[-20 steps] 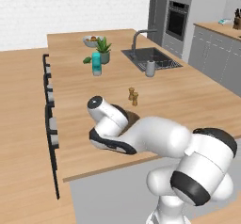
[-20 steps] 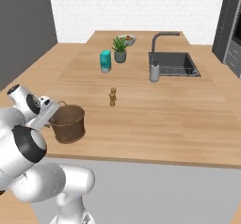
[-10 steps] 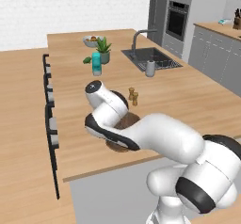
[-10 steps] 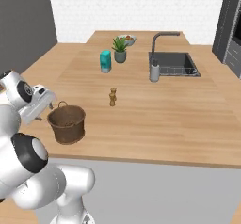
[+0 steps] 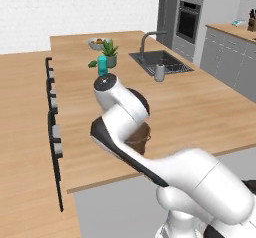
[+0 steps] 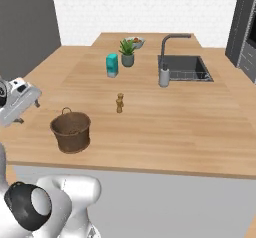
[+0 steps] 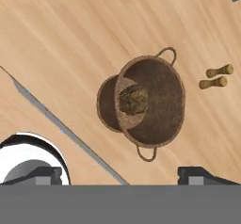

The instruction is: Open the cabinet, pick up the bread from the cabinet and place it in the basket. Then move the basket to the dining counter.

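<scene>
Fingertips of the gripper [image 7: 120, 173] stood wide apart, holding nothing and touching nothing. Raised well above the dining counter [image 6: 165, 127], the hand looked down at a slant. Off to one side sat the basket [image 7: 146, 106] with the bread [image 7: 133, 100] inside, near the counter's front edge; bare wood lay all around.

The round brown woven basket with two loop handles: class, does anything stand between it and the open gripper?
Nothing visible does. In the hand view the gripper looks slantwise down at the round brown woven basket, which stands on the light wood dining counter with the lumpy dark brown bread inside.
</scene>
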### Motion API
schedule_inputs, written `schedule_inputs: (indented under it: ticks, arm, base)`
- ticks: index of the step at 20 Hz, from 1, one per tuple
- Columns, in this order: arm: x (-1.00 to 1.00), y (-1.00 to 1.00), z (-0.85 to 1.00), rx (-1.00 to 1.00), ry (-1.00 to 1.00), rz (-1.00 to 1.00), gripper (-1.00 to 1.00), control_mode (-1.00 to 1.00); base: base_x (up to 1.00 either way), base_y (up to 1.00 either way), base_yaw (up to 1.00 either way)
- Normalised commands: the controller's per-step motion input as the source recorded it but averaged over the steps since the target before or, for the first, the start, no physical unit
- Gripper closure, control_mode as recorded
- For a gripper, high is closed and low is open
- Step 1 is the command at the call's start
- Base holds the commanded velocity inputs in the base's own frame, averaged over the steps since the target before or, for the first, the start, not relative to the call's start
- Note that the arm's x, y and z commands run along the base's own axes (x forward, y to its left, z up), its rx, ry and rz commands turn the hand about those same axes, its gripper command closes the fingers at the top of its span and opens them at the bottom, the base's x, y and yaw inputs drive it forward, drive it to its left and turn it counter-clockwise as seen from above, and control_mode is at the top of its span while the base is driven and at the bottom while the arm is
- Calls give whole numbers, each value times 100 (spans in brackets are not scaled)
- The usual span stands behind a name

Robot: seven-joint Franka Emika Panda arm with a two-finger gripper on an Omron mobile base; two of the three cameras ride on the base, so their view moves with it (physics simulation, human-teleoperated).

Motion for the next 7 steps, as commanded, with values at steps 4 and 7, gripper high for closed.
schedule_inputs:
  ticks: [4, 7]
  arm:
    - [-74, -36, 65, 19, -9, -4, -100, -100]
    - [-43, -50, 33, 20, -2, -6, -100, -100]
  base:
    - [0, 0, 0]
    - [0, 0, 0]
